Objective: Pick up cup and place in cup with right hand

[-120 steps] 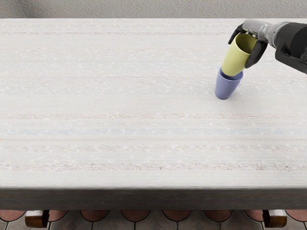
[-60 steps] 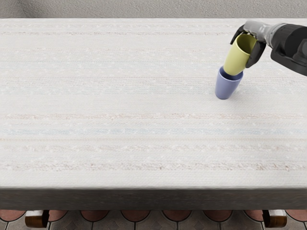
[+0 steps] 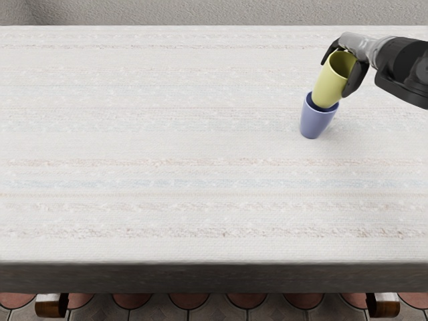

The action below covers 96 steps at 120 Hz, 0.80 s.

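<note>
Now the fingers [image 3: 355, 80] of right hand [image 3: 355, 44] grasp the yellow cup [image 3: 328, 83]. Below them, its base seems inside the blue cup [image 3: 316, 124]; lowering and release remain.

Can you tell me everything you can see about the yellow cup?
The yellow cup is smooth, slightly shiny and handleless, perhaps plastic or ceramic, with an open round rim. It leans, its base end at the mouth of the blue cup. The right hand grips it near the rim.

Smooth yellow cup [image 3: 328, 85], smooth blue cup [image 3: 315, 124] (perhaps plastic), matt textured tabletop [image 3: 167, 140]
</note>
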Tool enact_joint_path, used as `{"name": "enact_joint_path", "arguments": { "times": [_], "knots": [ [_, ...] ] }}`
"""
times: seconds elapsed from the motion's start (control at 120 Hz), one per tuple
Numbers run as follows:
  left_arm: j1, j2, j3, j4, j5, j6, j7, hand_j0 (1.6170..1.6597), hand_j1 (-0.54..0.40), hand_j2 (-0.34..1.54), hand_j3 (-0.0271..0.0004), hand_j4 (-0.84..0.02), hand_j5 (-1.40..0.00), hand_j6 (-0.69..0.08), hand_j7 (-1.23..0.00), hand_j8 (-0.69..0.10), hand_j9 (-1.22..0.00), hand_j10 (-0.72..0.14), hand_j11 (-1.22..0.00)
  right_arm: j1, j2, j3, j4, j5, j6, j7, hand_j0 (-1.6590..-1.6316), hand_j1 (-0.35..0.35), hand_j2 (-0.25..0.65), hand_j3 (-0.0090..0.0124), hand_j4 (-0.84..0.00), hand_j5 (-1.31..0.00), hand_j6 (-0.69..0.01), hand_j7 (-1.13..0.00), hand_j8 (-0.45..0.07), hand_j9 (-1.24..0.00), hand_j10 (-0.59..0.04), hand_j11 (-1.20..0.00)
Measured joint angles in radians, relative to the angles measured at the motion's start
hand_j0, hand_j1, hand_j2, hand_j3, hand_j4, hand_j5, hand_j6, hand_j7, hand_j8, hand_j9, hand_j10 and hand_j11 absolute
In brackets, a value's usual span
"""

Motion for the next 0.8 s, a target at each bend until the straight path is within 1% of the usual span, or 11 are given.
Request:
{"name": "enact_joint_path", "arguments": {
  "times": [0.083,0.108,0.2,0.325,0.425,0.483,0.617,0.642,0.683,0.733,0.8],
  "knots": [
    [0.0,0.0,0.0,0.0,0.0,0.0,0.0,1.6581,0.349,0.0,-0.0001,0.0,0.0,0.0,0.0,0.0,0.0,0.0,0.0,-0.002,0.004,0.0,-0.006,0.0,0.0,0.0,-1.6504,0.025,-0.106,-0.0014,-0.465,-0.59,-0.331,-0.6,-0.337,-0.6,-0.454,-0.6],
    [0.0,0.0,0.0,0.0,0.0,0.0,0.0,1.6581,0.349,0.0,-0.0001,0.0,0.0,0.0,0.0,0.0,0.0,0.0,0.0,-0.003,0.009,0.001,-0.013,0.0,-0.005,0.0,-1.6512,-0.007,-0.096,0.0,-0.422,-0.53,-0.306,-0.54,-0.31,-0.54,-0.414,-0.54],
    [0.0,0.0,0.0,0.0,0.0,0.0,0.0,1.6581,0.349,0.0,-0.0001,0.0,0.0,0.0,0.0,0.0,0.0,0.0,0.0,-0.012,0.027,0.002,-0.038,0.005,-0.022,0.0,-1.6537,-0.116,-0.063,0.0,-0.283,-0.36,-0.21,-0.36,-0.212,-0.36,-0.278,-0.36],
    [0.0,0.0,0.0,0.0,0.0,0.0,0.0,1.6581,0.349,0.0,0.0,0.0,0.0,0.0,0.0,0.0,0.0,0.0,0.0,-0.016,0.037,0.004,-0.047,0.011,-0.031,0.0,-1.6557,-0.205,-0.036,0.0,-0.172,-0.21,-0.133,-0.22,-0.133,-0.22,-0.168,-0.22],
    [0.0,0.0,0.0,0.0,0.0,0.0,0.0,1.6581,0.349,0.0,0.0,0.0,0.0,0.0,0.0,0.0,0.0,0.0,0.0,-0.018,0.037,0.006,-0.046,0.019,-0.031,0.0,-1.6566,-0.245,-0.024,0.0,-0.12,-0.15,-0.098,-0.15,-0.097,-0.15,-0.118,-0.15],
    [0.0,0.0,0.0,0.0,0.0,0.0,0.0,1.6581,0.349,0.0,0.0,0.0,0.0,0.0,0.0,0.0,0.0,0.0,0.0,-0.019,0.022,0.01,-0.037,0.054,-0.017,0.0,-1.657,-0.261,-0.019,0.0,-0.1,-0.12,-0.084,-0.12,-0.083,-0.12,-0.098,-0.12],
    [0.0,0.0,0.0,0.0,0.0,0.0,0.0,1.6581,0.349,0.0,0.0,0.0,0.0,0.0,0.0,0.0,0.0,0.0,0.0,-0.018,-0.105,0.015,0.018,0.168,0.011,0.002,-1.6575,-0.284,-0.012,0.0,-0.072,-0.09,-0.064,-0.09,-0.063,-0.09,-0.07,-0.09],
    [0.0,0.0,0.0,0.0,0.0,0.0,0.0,1.6581,0.349,0.0,0.0,0.0,0.0,0.0,0.0,0.0,0.0,0.0,0.0,-0.018,-0.132,0.015,0.029,0.188,0.017,0.009,-1.6576,-0.287,-0.012,0.0,-0.068,-0.08,-0.062,-0.08,-0.06,-0.08,-0.066,-0.08],
    [0.0,0.0,0.0,0.0,0.0,0.0,0.0,1.6581,0.349,0.0,0.0,0.0,0.0,0.0,0.0,0.0,0.0,0.0,0.0,-0.019,-0.176,0.015,0.047,0.223,0.033,0.037,-1.6576,-0.291,-0.01,0.0,-0.063,-0.07,-0.058,-0.07,-0.057,-0.08,-0.061,-0.08],
    [0.0,0.0,0.0,0.0,0.0,0.0,0.0,1.6581,0.349,0.0,0.0,0.0,0.0,0.0,0.0,0.0,0.0,0.0,0.0,-0.021,-0.224,0.015,0.066,0.265,0.068,0.082,-1.6577,-0.295,-0.009,0.0,-0.058,-0.07,-0.055,-0.07,-0.053,-0.07,-0.056,-0.07],
    [0.0,0.0,0.0,0.0,0.0,0.0,0.0,1.6581,0.349,0.0,-0.0001,0.0,0.0,0.0,0.0,0.0,0.0,0.0,0.0,-0.025,-0.295,0.014,0.103,0.323,0.123,0.155,-1.6578,-0.299,-0.008,0.0,-0.053,-0.06,-0.052,-0.06,-0.05,-0.06,-0.052,-0.06]
  ]
}}
